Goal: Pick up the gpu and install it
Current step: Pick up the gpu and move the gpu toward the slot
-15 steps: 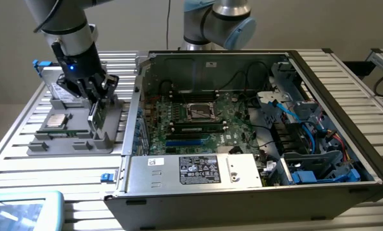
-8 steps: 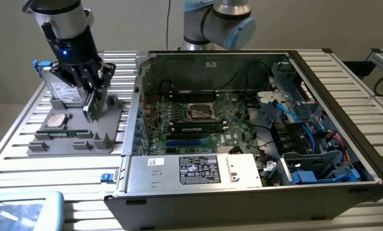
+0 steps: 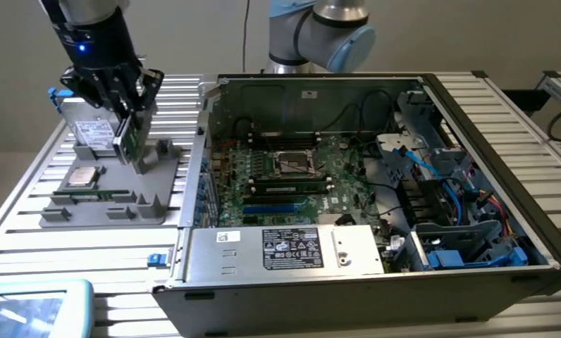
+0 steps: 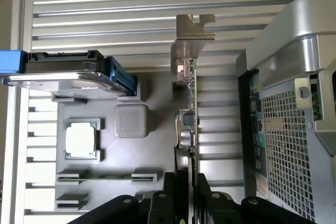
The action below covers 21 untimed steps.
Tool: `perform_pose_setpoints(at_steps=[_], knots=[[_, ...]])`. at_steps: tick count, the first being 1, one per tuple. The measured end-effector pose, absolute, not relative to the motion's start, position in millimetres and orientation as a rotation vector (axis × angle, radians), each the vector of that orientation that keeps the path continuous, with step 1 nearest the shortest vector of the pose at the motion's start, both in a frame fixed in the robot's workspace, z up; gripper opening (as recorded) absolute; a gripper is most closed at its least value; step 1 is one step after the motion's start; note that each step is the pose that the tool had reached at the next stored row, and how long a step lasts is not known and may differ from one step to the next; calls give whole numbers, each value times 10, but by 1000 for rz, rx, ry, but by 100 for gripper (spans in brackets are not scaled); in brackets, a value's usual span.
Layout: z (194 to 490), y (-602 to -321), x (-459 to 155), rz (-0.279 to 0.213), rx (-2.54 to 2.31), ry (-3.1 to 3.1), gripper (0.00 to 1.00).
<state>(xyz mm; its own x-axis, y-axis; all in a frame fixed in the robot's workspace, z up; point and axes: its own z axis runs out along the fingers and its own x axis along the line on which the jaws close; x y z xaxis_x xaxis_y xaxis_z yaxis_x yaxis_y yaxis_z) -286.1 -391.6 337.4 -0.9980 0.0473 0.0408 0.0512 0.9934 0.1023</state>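
The gpu (image 3: 127,137) is seen edge-on in the upper left of the exterior view, so its faces can hardly be made out. Its upper end is covered by the gripper (image 3: 120,105), and it can't be told whether its lower edge is clear of the gray tray (image 3: 106,215) or touching it. In the wrist view the gpu (image 4: 190,111) is again shown as a thin strip, w/ its silver bracket (image 4: 194,30) at the end far from the gripper (image 4: 185,205). The near end is hidden between the black fingers (image 4: 160,205), which are pinched onto the card from both sides. The gripper body is cut off by the frame edge in both views. In the exterior view the hard drive (image 3: 92,132) is partly masked by gripper and card. The tray is set on the slatted table (image 3: 36,232), just beside the open pc case (image 3: 506,232). Held in the tray are the hard drive, propped up at the far end, a cpu (image 3: 81,176) in a square pocket, and a memory stick (image 3: 97,196) in a narrow slot. Inside the case a motherboard (image 3: 290,172) is laid flat, a silver power supply (image 3: 285,250) is set along the near wall, and blue cables (image 3: 431,190) are bundled toward the exterior view's right. A blue-edged flat object (image 3: 32,306) is cut off at the lower left corner and can't be identified.
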Motion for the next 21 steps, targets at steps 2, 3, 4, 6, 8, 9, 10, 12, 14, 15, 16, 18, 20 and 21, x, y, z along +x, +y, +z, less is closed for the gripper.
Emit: perform_pose_setpoints(at_steps=[2, 3, 4, 6, 8, 9, 10, 12, 14, 15, 16, 18, 20, 21], knots=[[3468, -3916, -2860, -161, -77, -3098, 27], [3513, -3916, -2860, -161, -77, -3098, 27], [3558, -3916, -2859, -160, -76, -3098, 27], [3648, -3916, -2839, -160, -76, -3098, 27], [3738, -3916, -2797, -161, -77, -3098, 27], [3785, -3916, -2771, -160, -77, -3098, 27], [3832, -3916, -2743, -160, -77, -3098, 27], [3920, -3916, -2681, -161, -77, -3098, 27], [4013, -3916, -2611, -160, -77, -3098, 27], [4058, -3916, -2573, -160, -77, -3098, 27], [4104, -3917, -2532, -160, -77, -3098, 27], [4196, -3918, -2445, -161, -77, -3098, 27], [4281, -3920, -2359, -162, -77, -3098, 27], [4319, -3920, -2310, -162, -77, -3098, 27]])
